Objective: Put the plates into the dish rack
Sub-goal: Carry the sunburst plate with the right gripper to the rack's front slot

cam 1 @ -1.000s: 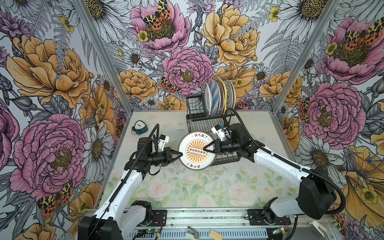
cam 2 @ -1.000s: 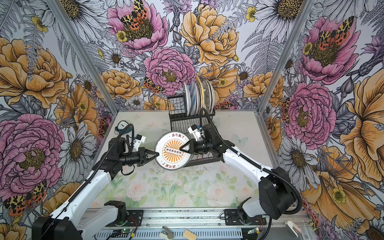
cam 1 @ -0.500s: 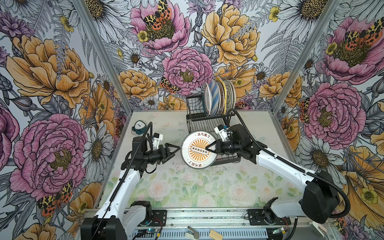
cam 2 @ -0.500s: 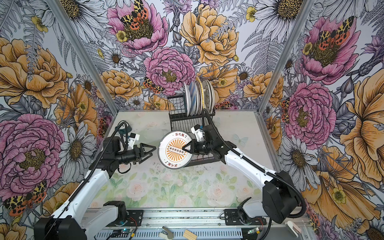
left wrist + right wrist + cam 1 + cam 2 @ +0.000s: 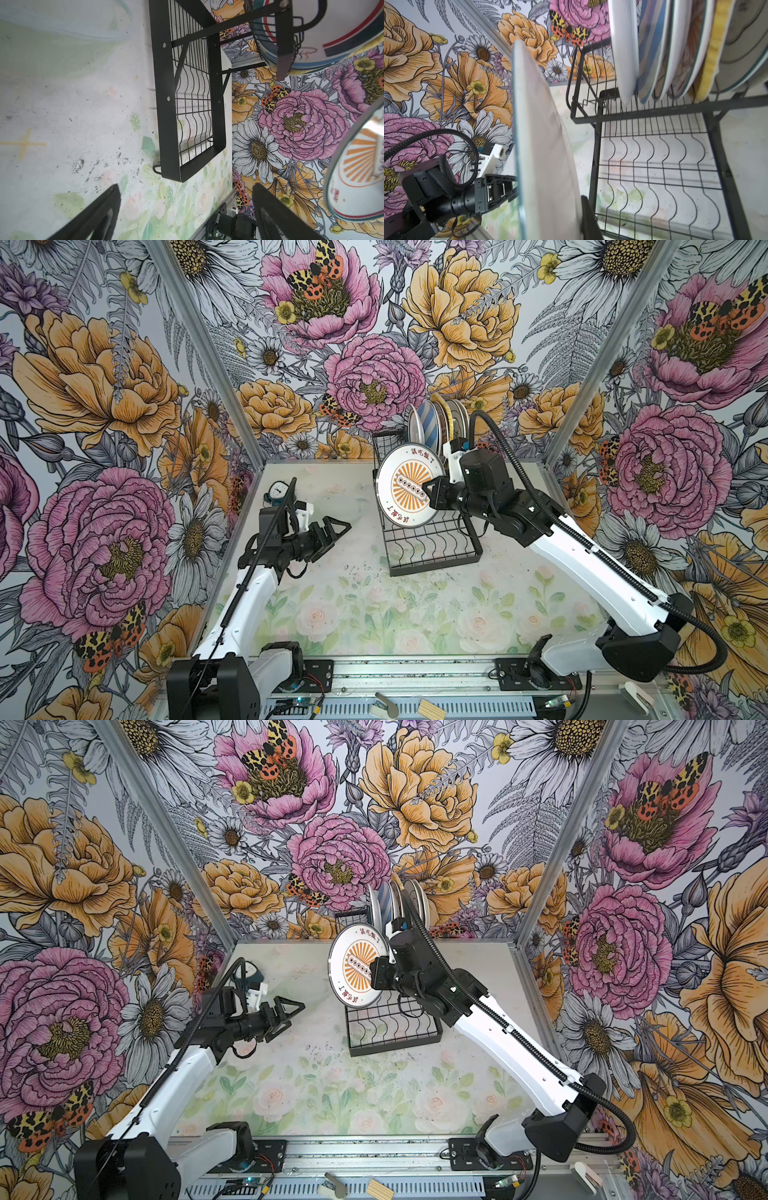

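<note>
Withdrawn since the earlier frame, the left pincer (image 5: pixel 337 533) stands spread at 9 o'clock of the dish rack (image 5: pixel 432 562), clear of the handover. Right pincer (image 5: pixel 428 493) alone pinches the orange-sunburst plate (image 5: pixel 401 489) by its 3 o'clock rim, tilted upright at the front left of the upper shelf, not yet lined up for edge-down insertion. Other plates (image 5: pixel 436 423) fill the upper shelf (image 5: pixel 643 113).

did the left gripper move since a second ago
Yes: the left gripper released the sunburst plate and backed leftward, away from the dish rack, toward the teal clock.
</note>
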Motion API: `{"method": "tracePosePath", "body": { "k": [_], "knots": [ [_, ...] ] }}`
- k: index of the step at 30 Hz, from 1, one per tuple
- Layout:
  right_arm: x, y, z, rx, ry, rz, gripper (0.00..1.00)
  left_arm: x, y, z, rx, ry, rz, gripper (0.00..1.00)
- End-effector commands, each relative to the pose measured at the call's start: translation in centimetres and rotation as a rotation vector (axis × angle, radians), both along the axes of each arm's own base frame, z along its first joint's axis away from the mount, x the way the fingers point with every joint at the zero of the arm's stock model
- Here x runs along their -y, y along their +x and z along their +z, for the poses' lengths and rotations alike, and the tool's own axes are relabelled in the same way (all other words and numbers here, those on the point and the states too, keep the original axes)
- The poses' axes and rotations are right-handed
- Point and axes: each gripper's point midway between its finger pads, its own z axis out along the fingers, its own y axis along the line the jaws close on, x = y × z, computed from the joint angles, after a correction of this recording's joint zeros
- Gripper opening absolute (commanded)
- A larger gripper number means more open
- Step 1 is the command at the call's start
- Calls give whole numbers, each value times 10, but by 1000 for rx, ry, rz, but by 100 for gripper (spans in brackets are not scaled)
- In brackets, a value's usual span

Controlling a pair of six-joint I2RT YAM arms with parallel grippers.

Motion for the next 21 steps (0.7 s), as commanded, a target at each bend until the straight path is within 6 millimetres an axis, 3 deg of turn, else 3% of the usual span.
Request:
{"method": "tracePosePath", "body": {
  "k": [1, 3, 5, 12, 21],
  "knots": [
    [16, 27, 15, 109, -164, -158, 0, -3, 10, 6, 45, 60, 5, 99],
    [17, 42, 28, 159, -200, -206, 0, -1, 13, 6, 48, 63, -2, 99],
    [3, 49, 39, 213, -240, -220, 0, 0, 15, 6, 48, 70, -4, 99],
    [-3, 85, 73, 355, -360, -357, 0, 0, 17, 2, 43, 78, -5, 99],
    [-16, 119, 77, 428, -465, -441, 0, 0, 18, -7, 27, 82, -5, 99]
  ]
}}
